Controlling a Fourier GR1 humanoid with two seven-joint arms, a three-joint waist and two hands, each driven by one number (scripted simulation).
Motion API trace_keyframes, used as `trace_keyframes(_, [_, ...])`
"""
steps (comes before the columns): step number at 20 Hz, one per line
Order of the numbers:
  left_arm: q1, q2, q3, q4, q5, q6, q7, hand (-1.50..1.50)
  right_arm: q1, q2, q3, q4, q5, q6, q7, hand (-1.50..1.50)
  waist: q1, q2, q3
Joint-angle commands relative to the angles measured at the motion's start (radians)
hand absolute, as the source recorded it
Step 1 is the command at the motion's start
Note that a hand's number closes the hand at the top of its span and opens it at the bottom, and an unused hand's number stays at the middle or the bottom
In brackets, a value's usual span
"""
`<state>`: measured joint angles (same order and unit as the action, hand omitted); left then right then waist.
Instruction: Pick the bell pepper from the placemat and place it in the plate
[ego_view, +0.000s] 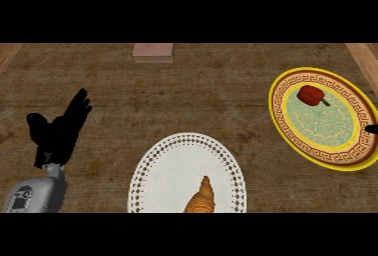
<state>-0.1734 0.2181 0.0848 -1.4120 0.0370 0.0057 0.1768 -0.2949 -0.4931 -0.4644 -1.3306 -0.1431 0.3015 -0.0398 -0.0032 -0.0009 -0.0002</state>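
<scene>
At the lower middle of the frame I see a white placemat (159, 172) with a croissant (201, 199) on it. At left, my left hand (55, 134) rests open, fingers straight and holding nothing. Further, at upper right, the bell pepper (313, 95) lies in the plate (284, 127); a dark tip at the right edge I cannot identify.

one red bell pepper (313, 95), one yellow-rimmed plate (284, 125), one white placemat (159, 170), one croissant (201, 199), one pink block (153, 52), one hand (59, 131).

Bell pepper (313, 95) sits on the plate (284, 122) at right. Placemat (159, 170) lies front centre, croissant (201, 197) on it. Left hand (59, 132) is at left, a block (153, 51) far back.
</scene>
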Motion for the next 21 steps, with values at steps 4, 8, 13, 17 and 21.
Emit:
trace_keyframes(4, [-0.047, -0.01, 0.021, 0.113, -0.014, -0.017, -0.057, 0.0, 0.044, -0.077, -0.072, 0.124, -0.039, 0.093, -0.134, -1.5, -0.001, 0.002, 0.0])
trace_keyframes(8, [0.032, -0.003, 0.017, -0.076, -0.006, -0.024, 0.044, 0.0, 0.008, -0.1, -0.058, 0.214, 0.005, 0.075, -0.195, -1.5, 0.007, 0.001, 0.0])
trace_keyframes(13, [0.018, -0.04, 0.007, 0.0, -0.037, -0.005, -0.023, 0.0, 0.031, -0.168, -0.081, 0.272, 0.008, 0.128, -0.239, -1.5, 0.005, 0.001, 0.0])
trace_keyframes(17, [0.029, -0.003, 0.037, -0.038, -0.018, -0.038, 0.01, 0.0, 0.049, -0.183, -0.08, 0.339, 0.034, 0.124, -0.275, -1.5, 0.005, 0.001, 0.0])
trace_keyframes(21, [0.007, -0.033, 0.019, -0.023, -0.043, -0.013, 0.002, 0.0, -0.014, -0.221, -0.059, 0.52, 0.102, 0.106, -0.391, -1.5, 0.008, 0.002, 0.001])
